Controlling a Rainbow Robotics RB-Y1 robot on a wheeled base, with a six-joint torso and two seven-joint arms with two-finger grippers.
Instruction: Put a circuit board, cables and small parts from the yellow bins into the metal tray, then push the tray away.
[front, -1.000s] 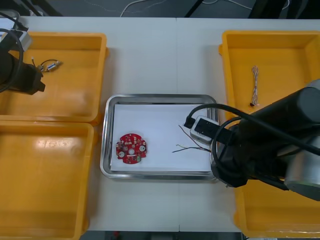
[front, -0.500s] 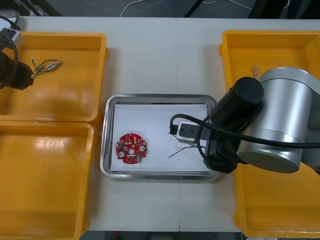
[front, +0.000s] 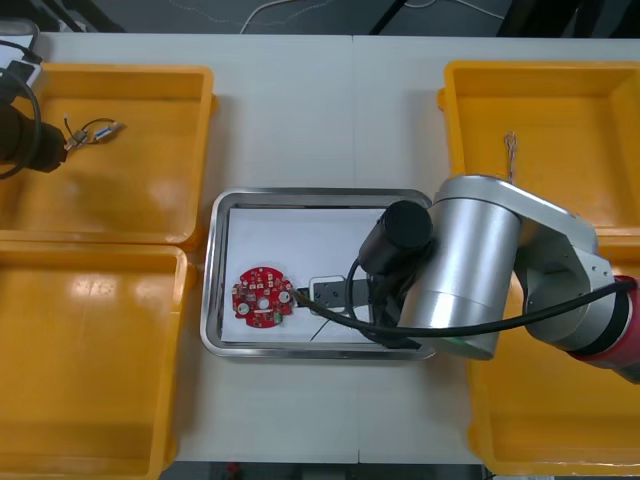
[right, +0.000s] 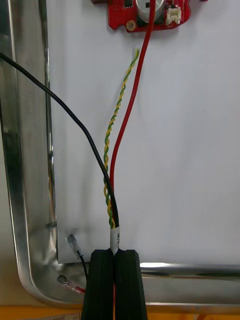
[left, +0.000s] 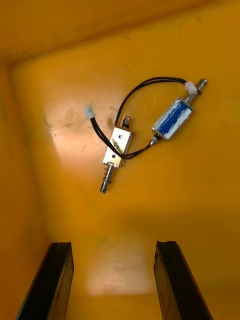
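My right gripper (right: 115, 280) is shut on a bundle of cables: a red cable, a twisted green and yellow cable (right: 122, 125) and a black cable (right: 60, 105). They trail across the white inside of the metal tray (front: 214, 270) toward the round red circuit board (front: 263, 296), and the red strand reaches the board (right: 147, 12). The right arm (front: 470, 270) covers the tray's right part. My left gripper (left: 112, 280) is open over the far left yellow bin (front: 150, 180), a short way from two small metal parts (left: 117, 147) joined by black wire.
A twisted cable (front: 511, 165) lies in the far right yellow bin (front: 570, 110). The near left bin (front: 90, 360) holds nothing. In the right wrist view the tray's shiny rim (right: 20, 210) runs close beside the fingers, with loose wire ends at its corner.
The right arm has shifted slightly farther left over the tray, carrying the cables toward the circuit board. The left arm has shifted slightly farther back and left.
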